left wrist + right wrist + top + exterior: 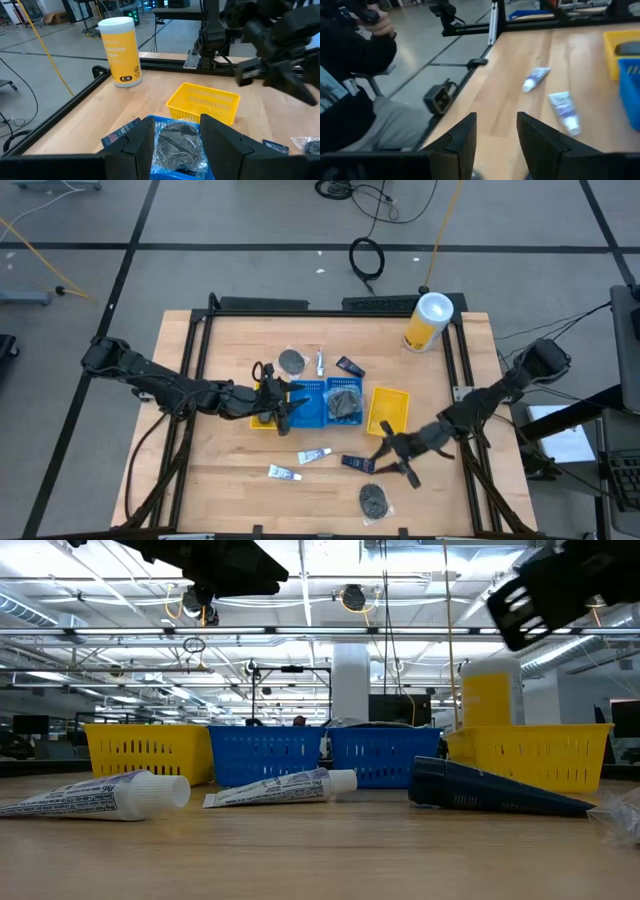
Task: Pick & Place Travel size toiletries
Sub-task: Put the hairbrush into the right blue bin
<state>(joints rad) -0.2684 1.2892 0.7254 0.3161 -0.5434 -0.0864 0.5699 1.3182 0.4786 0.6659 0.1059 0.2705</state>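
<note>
Navy tube (pixel 495 792) front-right | left fingers (pixel 172 145) apart, empty | right fingers (pixel 495 140) apart, empty

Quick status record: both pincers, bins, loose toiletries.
left pincer: open, empty, over the blue bins
right pincer: open, empty, by the navy tube
blue bin contents: grey wrapped bundle
yellow bin: looks empty
loose on table: three white tubes, two navy tubes, two wrapped bundles

Yellow canister (pixel 429 322) at table corner, 2 blue bins (pixel 309 402), yellow bin (pixel 388 409)
</note>
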